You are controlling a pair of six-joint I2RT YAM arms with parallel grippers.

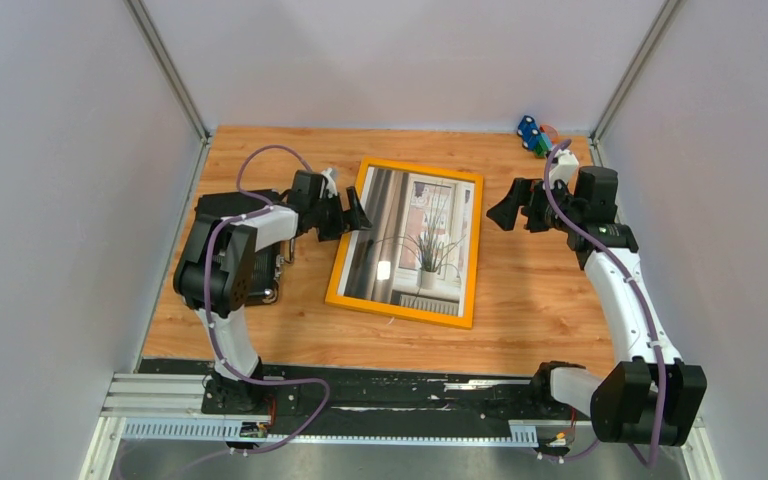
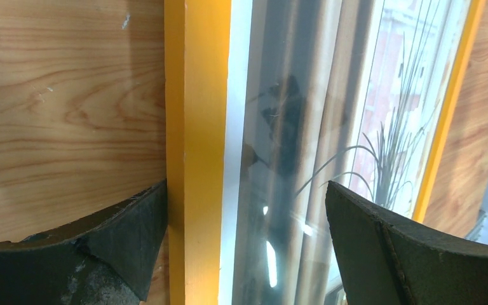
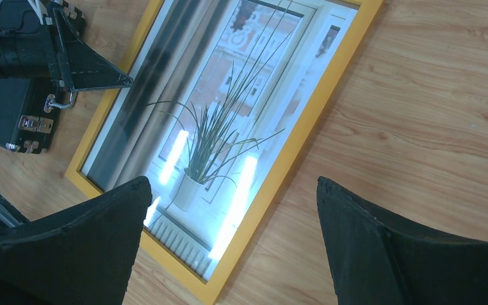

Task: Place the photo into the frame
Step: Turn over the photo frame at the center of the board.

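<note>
The frame [image 1: 345,250], orange-tan with thin rails, lies flat in the middle of the table. The photo [image 1: 415,235], a potted plant by a curtained window, sits inside it under the pane. My left gripper [image 1: 352,212] is open at the frame's left rail. In the left wrist view the gripper [image 2: 244,216] straddles that rail [image 2: 197,127]: one finger is just outside it, the other over the photo [image 2: 330,114]. My right gripper [image 1: 505,205] is open and empty, above the table right of the frame. Its wrist view shows the frame and the photo [image 3: 222,114].
A black case [image 1: 260,275] with metal latches sits left of the frame under the left arm, also in the right wrist view [image 3: 6,114]. Small blue, green and orange items [image 1: 533,135] lie at the back right corner. Grey walls enclose the wooden table.
</note>
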